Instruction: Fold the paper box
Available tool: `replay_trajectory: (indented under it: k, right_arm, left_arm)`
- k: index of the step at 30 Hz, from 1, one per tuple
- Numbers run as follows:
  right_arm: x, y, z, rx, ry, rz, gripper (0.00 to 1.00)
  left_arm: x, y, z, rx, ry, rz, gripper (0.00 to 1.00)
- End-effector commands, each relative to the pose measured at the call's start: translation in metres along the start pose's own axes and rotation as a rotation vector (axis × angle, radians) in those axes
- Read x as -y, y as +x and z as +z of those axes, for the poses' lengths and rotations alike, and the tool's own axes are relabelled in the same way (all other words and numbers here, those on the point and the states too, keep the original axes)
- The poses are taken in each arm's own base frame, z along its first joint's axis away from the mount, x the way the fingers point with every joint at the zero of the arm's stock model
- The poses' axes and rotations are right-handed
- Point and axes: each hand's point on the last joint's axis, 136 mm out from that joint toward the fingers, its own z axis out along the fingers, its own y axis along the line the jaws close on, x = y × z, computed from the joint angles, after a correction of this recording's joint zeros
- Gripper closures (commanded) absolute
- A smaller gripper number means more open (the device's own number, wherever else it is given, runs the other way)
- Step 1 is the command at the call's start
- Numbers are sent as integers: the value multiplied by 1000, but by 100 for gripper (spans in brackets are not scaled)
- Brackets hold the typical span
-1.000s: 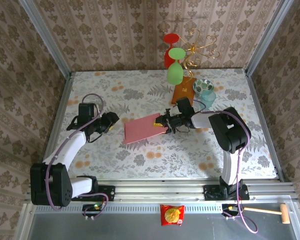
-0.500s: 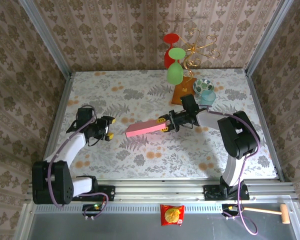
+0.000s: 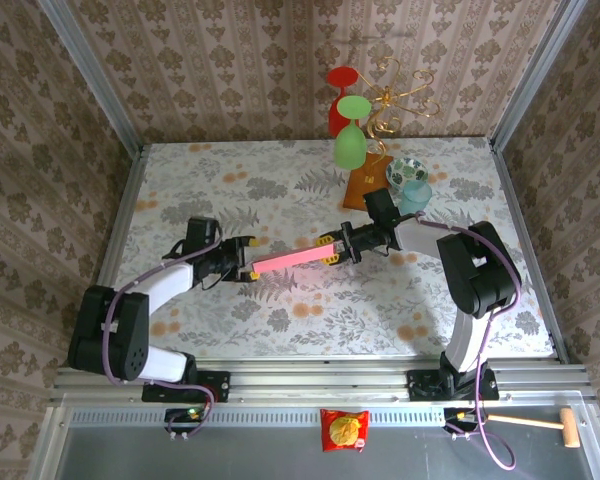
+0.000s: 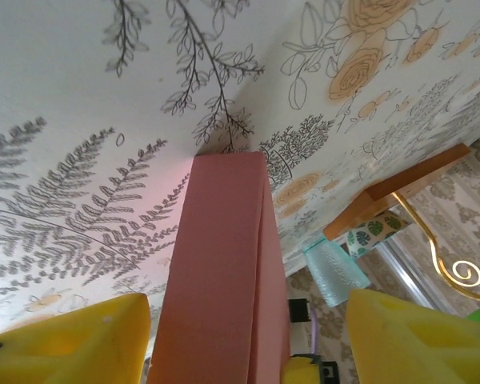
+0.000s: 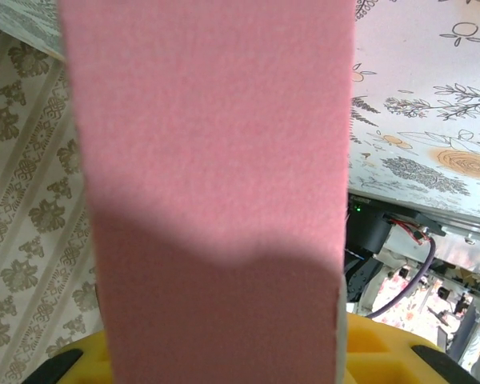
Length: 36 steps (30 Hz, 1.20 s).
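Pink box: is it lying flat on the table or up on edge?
On edge: from above the paper box is a thin pink strip, one end in the right gripper.

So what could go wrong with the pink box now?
The right gripper pinches the paper box at one end only, turned on edge; the thin card might sag or slip.
The left gripper is open around the other end; closing off-centre could crumple the card.
The teal cup stands close behind the right arm; a swing back might knock it.
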Motion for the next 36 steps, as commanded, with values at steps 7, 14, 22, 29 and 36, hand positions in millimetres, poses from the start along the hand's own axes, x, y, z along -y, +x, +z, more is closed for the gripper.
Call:
replay_trajectory:
  k: [7,14,22,29,36]
  right_arm:
    - [11,-16,-3,1,28,104,71]
    - [9,-24,-3,-6,28,99,71]
    - [13,-32,-6,2,40,110,71]
    - [14,-38,-4,13,45,118,71]
    - [14,-41,-3,23,47,123,71]
  left_arm:
    - [6,11,13,-50,32,-86,41]
    - [4,14,23,-63,25,-95,51]
    - [8,16,31,-77,30,-100,61]
    - [12,20,36,-89,29,-102,68]
    - [12,26,38,-96,18,-98,68]
